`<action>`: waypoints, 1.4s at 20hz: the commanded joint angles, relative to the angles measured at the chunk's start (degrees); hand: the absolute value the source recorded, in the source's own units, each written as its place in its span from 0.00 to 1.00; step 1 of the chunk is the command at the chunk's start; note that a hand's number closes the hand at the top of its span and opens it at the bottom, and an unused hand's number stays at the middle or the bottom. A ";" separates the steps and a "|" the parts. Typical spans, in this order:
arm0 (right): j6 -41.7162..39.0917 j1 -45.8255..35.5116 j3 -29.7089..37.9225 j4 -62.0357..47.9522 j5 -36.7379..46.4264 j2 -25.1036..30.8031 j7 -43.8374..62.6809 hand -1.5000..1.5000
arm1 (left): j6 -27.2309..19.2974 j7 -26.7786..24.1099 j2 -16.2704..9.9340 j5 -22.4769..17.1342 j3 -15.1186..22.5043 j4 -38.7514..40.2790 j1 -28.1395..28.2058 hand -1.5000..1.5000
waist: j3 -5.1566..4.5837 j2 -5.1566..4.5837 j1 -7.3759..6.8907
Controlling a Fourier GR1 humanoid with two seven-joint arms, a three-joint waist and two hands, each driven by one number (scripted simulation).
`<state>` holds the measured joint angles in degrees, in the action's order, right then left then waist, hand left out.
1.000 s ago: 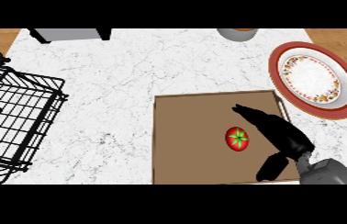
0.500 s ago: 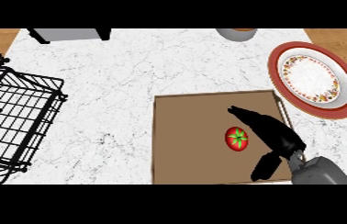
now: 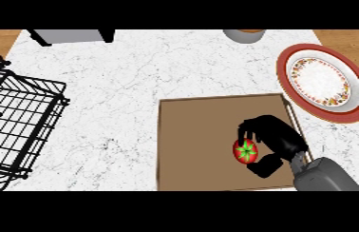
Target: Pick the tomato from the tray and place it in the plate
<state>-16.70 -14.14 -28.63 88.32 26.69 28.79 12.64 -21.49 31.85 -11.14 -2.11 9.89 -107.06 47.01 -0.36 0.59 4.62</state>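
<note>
Fingers of right hand curl over tomato, thumb under its near side, closing on it where it sits on brown tray, plate beyond, up-right, awaiting transfer.

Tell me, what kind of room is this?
Probably a kitchen: a white marble counter holds a red-rimmed plate, a black wire basket and a brown tray with a tomato.
</note>
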 commanded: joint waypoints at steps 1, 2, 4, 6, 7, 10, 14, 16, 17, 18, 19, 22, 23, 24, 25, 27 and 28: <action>1.37 -1.53 0.48 0.31 1.75 0.29 0.04 1.00 | 2.48 -9.31 -1.35 2.64 0.10 -7.55 -16.42 0.50 | 0.17 0.75 2.16; 2.48 -1.27 0.97 -0.07 2.40 0.58 -0.11 1.00 | 2.32 -9.62 -1.95 2.70 -0.59 -6.96 -15.88 0.50 | 0.21 0.74 2.18; 3.69 -3.10 3.08 -1.37 2.46 0.00 1.39 1.00 | 1.80 -9.04 -1.37 2.39 0.02 -7.01 -16.51 0.50 | 0.19 0.38 2.40; 4.64 -4.80 5.00 -4.01 2.58 -0.30 2.41 1.00 | 1.97 -9.78 -2.02 2.82 0.68 -7.88 -15.95 0.50 | 0.29 -0.01 1.33; 5.16 -5.47 6.07 -5.12 2.88 0.20 2.71 1.00 | 2.09 -9.27 -2.02 2.06 0.35 -7.04 -16.26 0.50 | 0.22 -0.23 1.60; 8.26 -7.29 9.62 -7.64 3.76 0.96 3.56 1.00 | 1.64 -10.10 -2.57 2.52 0.78 -8.21 -15.38 0.50 | 0.41 -0.14 1.43; 12.61 -11.43 11.79 -7.91 6.80 1.05 4.70 1.00 | 1.09 -10.70 -2.59 2.56 1.25 -7.18 -15.71 0.50 | 0.25 0.17 0.86; 14.42 -11.20 12.45 -7.30 7.23 1.09 4.09 1.00 | 0.89 -10.63 -2.76 2.18 0.99 -6.33 -15.85 0.50 | 0.22 0.46 1.96; 15.70 -12.45 13.73 -7.50 7.07 0.70 4.22 1.00 | 0.44 -10.45 -2.75 2.76 1.72 -7.50 -15.76 0.50 | 0.38 0.32 1.94; 17.56 -12.33 14.98 -7.62 7.08 0.60 3.91 1.00 | 0.99 -10.70 -3.03 1.82 1.40 -6.85 -15.13 0.50 | 0.36 0.46 1.88; 19.31 -13.92 17.03 -6.57 6.98 0.80 4.46 1.00 | 0.23 -9.89 -2.88 1.77 1.18 -6.93 -15.18 0.50 | 0.37 0.78 2.99; 22.88 -15.84 19.55 -6.48 9.46 2.24 6.04 1.00 | -0.86 -10.54 -2.66 2.17 1.63 -6.61 -14.66 0.50 | 0.25 1.10 3.46; 23.68 -15.83 20.23 -6.79 9.51 2.20 6.23 1.00 | -1.17 -10.54 -2.50 1.88 1.57 -6.87 -14.90 0.50 | 0.28 0.97 3.62; 24.38 -16.45 20.92 -7.55 10.12 2.59 6.66 1.00 | -0.77 -11.03 -3.01 1.98 1.87 -6.59 -14.53 0.50 | 0.24 0.75 2.97; 24.54 -16.18 20.78 -7.75 10.07 1.86 7.42 1.00 | -1.33 -10.92 -3.26 1.96 1.18 -6.87 -15.12 0.50 | 0.24 0.66 3.36; 25.54 -16.36 22.94 -8.94 9.84 2.70 8.05 1.00 | -1.22 -11.45 -3.45 2.05 1.95 -6.98 -14.80 0.50 | 0.30 0.52 3.50; 26.14 -16.35 23.37 -9.90 10.57 3.07 8.57 1.00 | -1.42 -11.34 -3.38 1.80 1.73 -6.30 -15.17 0.50 | 0.23 0.24 3.43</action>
<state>7.07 -29.84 -7.80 80.08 36.32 31.13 19.74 -26.11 29.13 -12.90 -2.91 12.19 -106.05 48.23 -0.18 0.95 6.41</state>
